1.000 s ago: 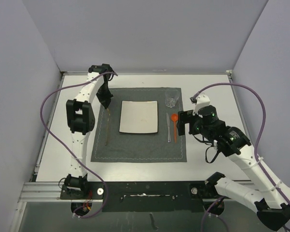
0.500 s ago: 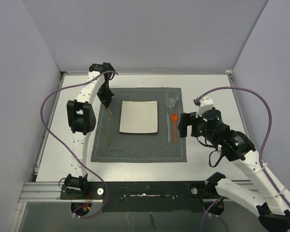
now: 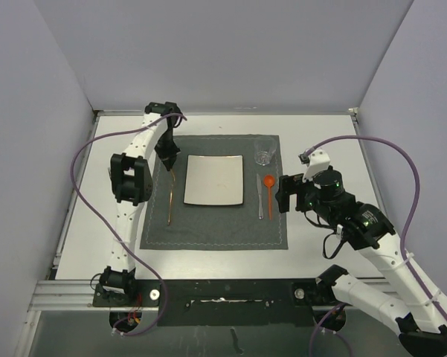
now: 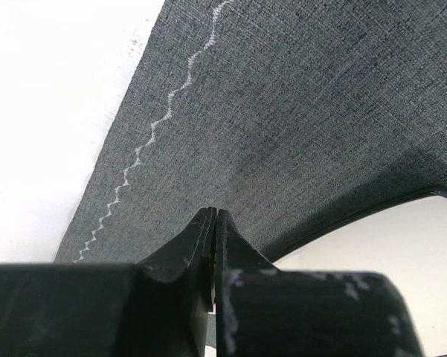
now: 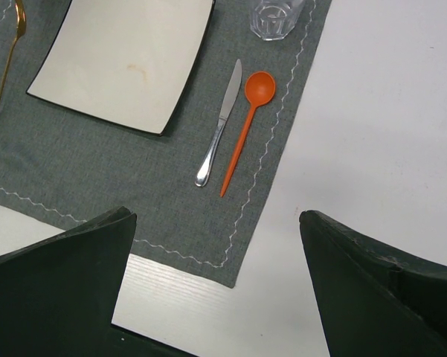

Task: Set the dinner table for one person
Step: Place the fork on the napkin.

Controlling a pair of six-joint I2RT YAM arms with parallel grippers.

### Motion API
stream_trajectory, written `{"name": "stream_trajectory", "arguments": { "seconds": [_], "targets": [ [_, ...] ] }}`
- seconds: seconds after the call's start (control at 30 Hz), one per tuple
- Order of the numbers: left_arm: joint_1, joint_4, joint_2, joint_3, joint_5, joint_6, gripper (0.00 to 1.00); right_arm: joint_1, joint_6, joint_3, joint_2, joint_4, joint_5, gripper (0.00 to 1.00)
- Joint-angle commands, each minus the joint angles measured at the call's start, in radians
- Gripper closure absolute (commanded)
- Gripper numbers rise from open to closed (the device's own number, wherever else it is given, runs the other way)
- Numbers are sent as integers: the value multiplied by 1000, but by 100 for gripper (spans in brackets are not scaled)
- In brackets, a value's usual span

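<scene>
The white bench [image 3: 327, 141] lies flat with its long axis running left to right across the 2 arms. Its black front rail [image 3: 223, 297] forms the nearest edge. The top is plain, matte and rectangular.

A dark grey placemat [image 3: 216, 223] sits near the middle, its long side parallel to the rail. Bare white strips show to its left and right, the right one wider, and a narrow strip shows behind it.

The right gripper [image 5: 216, 216] hangs just off the middle of the mat's right edge, its jaws spread wide around nothing. On the mat an orange spoon [image 5: 245, 130] and a knife [image 5: 219, 123] lie side by side, bowl and blade pointing far. To their left sits a square white plate [image 3: 214, 180], and left of that a gold fork [image 3: 170, 197], also lying near to far.

The left gripper [image 4: 214, 223] is over the mat's far left part, its jaws pressed together with nothing visible between them. Whether they touch the fork's far end is unclear.

A glass [image 3: 265, 151] stands at the far right corner of the mat. Grey walls [image 3: 223, 52] close in the bench on 3 sides.
</scene>
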Motion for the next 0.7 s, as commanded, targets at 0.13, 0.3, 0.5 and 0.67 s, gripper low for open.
{"name": "stream_trajectory", "arguments": {
  "seconds": [0.13,0.3,0.5,0.67],
  "targets": [
    [-5,10,48,35,-4,-16,100,2,-16,-13,-21,23,29,2],
    [-6,15,69,46,-9,-12,100,2,-16,-19,-23,23,34,2],
    [-5,30,95,45,-7,-12,100,2,-13,-27,-26,26,33,2],
    [-4,39,98,46,-12,-11,100,2,-17,-27,-19,32,31,2]
  ]
}}
